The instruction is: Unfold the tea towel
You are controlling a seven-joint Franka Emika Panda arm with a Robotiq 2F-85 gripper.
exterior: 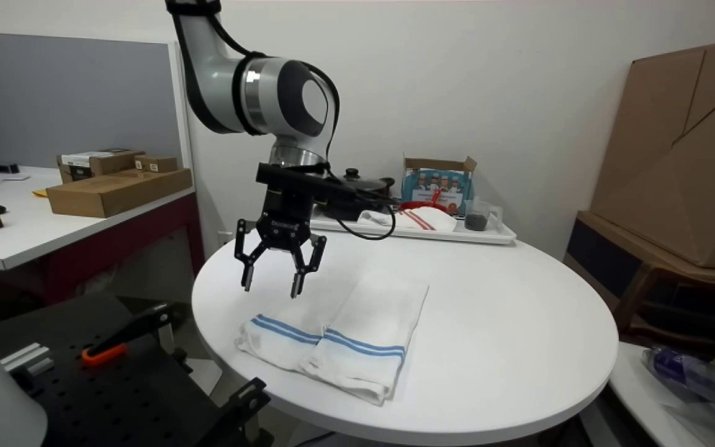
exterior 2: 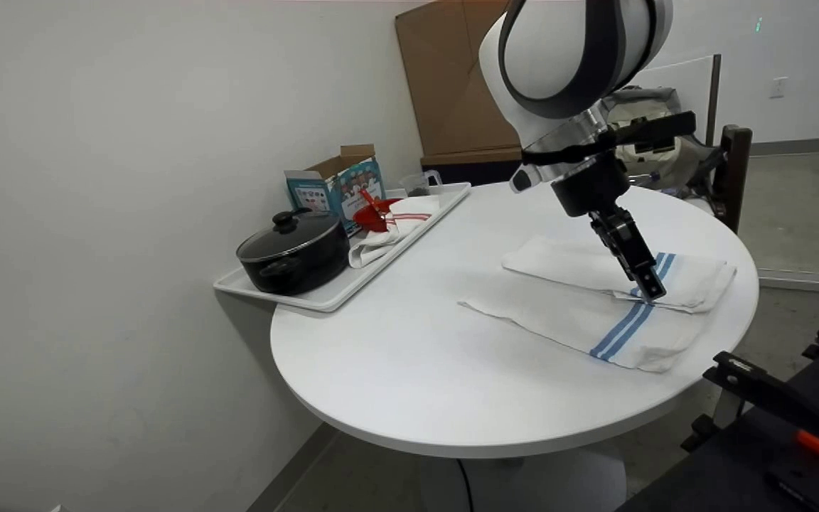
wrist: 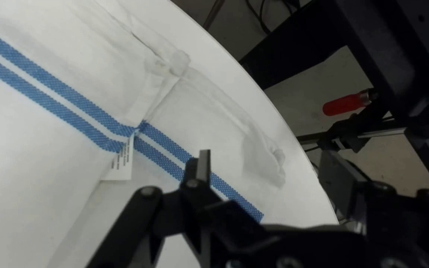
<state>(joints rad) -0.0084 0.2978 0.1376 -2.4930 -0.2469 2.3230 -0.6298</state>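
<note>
Pale wall point(exterior: 519, 93) rises behind a round white surface point(exterior: 506, 335); in an exterior view a white tray point(exterior: 481, 238) sits at its twelve o'clock. At about eight o'clock lies the tea towel point(exterior: 385, 310), flat but apparently layered, two panels meeting along a split that breaks the blue stripes point(exterior: 364, 349). The gripper point(exterior: 271, 290) hangs to the towel's ten o'clock, fingers point(exterior: 297, 284) well apart, holding nothing.

By my reading the towel is at most partly unfolded, and the step in hand is lining up for a grasp. The next move calls for lowering the gripper over a free edge of the upper layer, pinching that layer alone, then drawing it up and over; catching more would likely drag the whole cloth.

Only the wrist view makes plain a printed label point(wrist: 120, 163) poking from the split, at nine o'clock from a fingertip point(wrist: 204, 163). Seen edge-on in an exterior view, the gripper shows one finger point(exterior 2: 650, 284) across the stripes, so the gap is lost there. Missing from the wrist view are the tray and the black pot point(exterior 2: 296, 259), which stands on it between nine and ten o'clock in an exterior view.
</note>
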